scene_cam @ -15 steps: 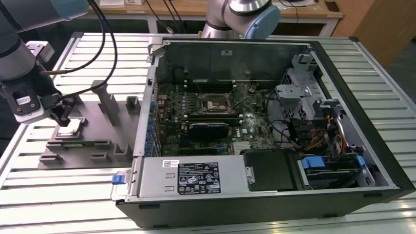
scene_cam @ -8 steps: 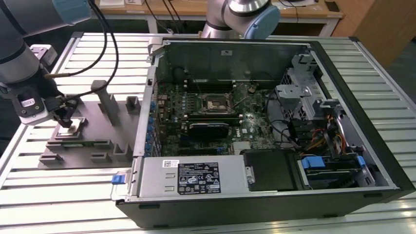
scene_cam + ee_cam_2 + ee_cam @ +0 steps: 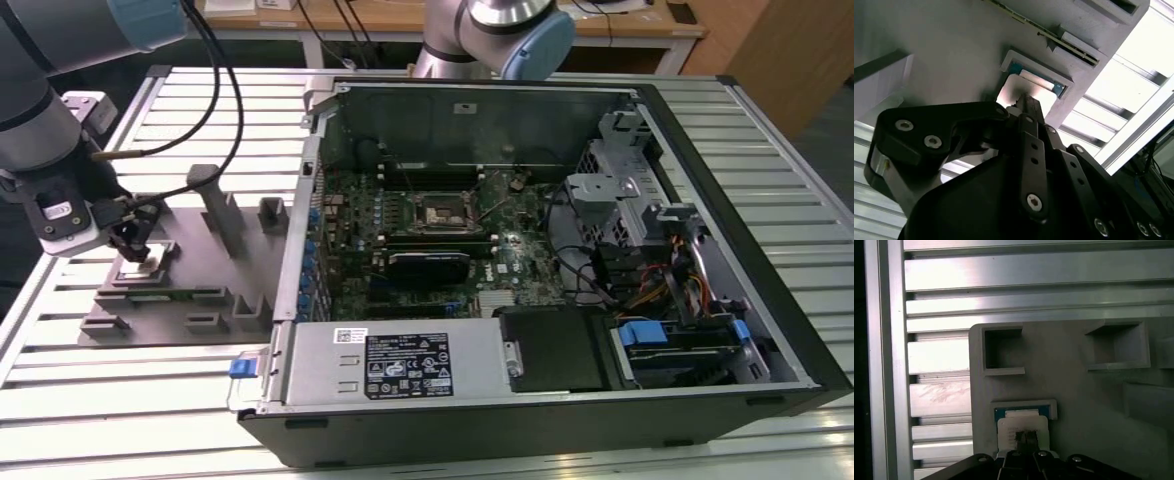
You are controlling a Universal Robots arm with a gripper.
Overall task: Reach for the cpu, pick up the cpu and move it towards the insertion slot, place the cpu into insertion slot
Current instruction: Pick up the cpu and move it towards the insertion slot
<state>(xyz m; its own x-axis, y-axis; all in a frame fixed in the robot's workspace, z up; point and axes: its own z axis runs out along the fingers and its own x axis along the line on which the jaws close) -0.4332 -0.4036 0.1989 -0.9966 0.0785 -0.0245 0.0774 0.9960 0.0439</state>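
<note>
The cpu (image 3: 150,262) is a small pale square chip lying in a raised seat of the grey fixture block (image 3: 200,290) at the exterior view's left. My gripper (image 3: 134,247) stands upright right over it. In both wrist views the dark fingertips meet on the cpu's top face, gripper (image 3: 1026,438) on cpu (image 3: 1021,422), and gripper (image 3: 1024,101) on cpu (image 3: 1013,90). The fingers are shut; whether they grip the chip I cannot tell. A blue edge of the chip (image 3: 1000,413) shows in the seat. The insertion slot (image 3: 441,213) sits on the motherboard inside the open computer case.
The computer case (image 3: 534,250) lies open on the slatted metal table (image 3: 80,400), to the right of the fixture. Grey posts (image 3: 214,205) rise from the fixture close to my gripper. Cables (image 3: 220,90) hang over the fixture. A second robot base (image 3: 494,30) stands behind the case.
</note>
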